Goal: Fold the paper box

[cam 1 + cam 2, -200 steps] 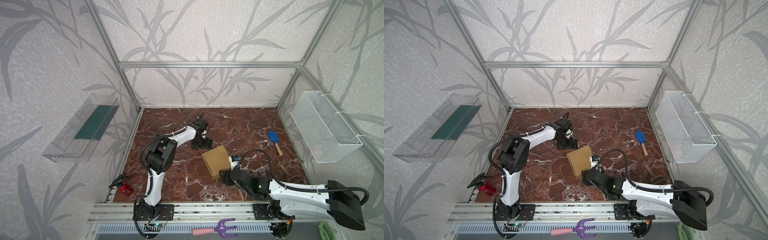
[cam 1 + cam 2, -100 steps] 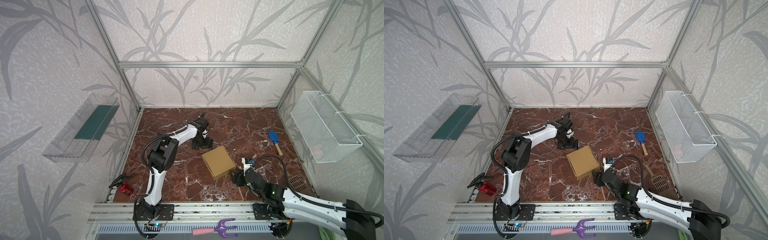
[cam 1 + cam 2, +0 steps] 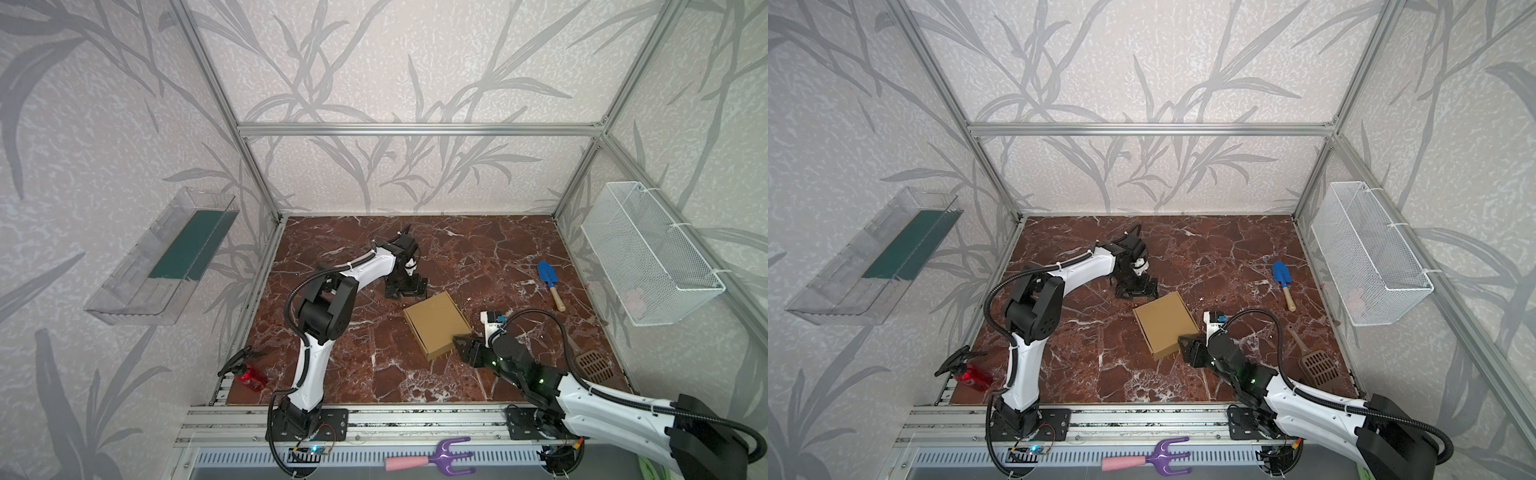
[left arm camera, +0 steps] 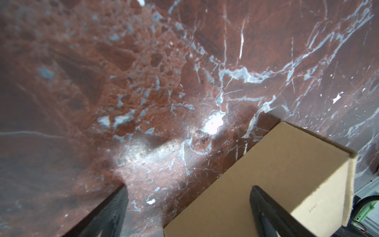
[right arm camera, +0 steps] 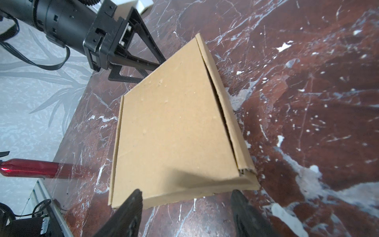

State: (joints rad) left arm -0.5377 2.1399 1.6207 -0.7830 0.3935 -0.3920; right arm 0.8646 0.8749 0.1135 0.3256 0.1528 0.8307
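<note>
— Well, look at the paper box (image 3: 436, 325): lies flat and closed near the middle of the marble surface (image 3: 478, 257), turned cornerwise. Looks light and fairly stiff, plain corrugated card; likely to skate at a nudge and to crease if pinched hard on a corner.

— Agreed. Better taken by a side wall or the lid's front lip than by the flat top. Seems to gape slightly along one side in the right wrist view; hard to say whether tucked home.

— And the hands?

— Left hand (image 3: 409, 291): spread wide, holding nothing, low just beyond the far corner, with one finger (image 4: 264, 207) over the box top as seen by its own camera; cannot tell whether touching. Right hand (image 3: 463, 345): partly open, empty too, at the near right corner, fingers (image 5: 129, 211) set either side of the near edge.

— Room to move?

— Plenty. Bare marble all round the box. Blue trowel (image 3: 548, 279) and brown scoop (image 3: 590, 365) well apart on the right, red spray bottle (image 3: 249, 376) off at the near left corner. Walls (image 3: 415, 178) on three sides, none close; only the rail (image 3: 415, 419) along the open near edge. Worth minding the two hands crowding opposite corners.
</note>
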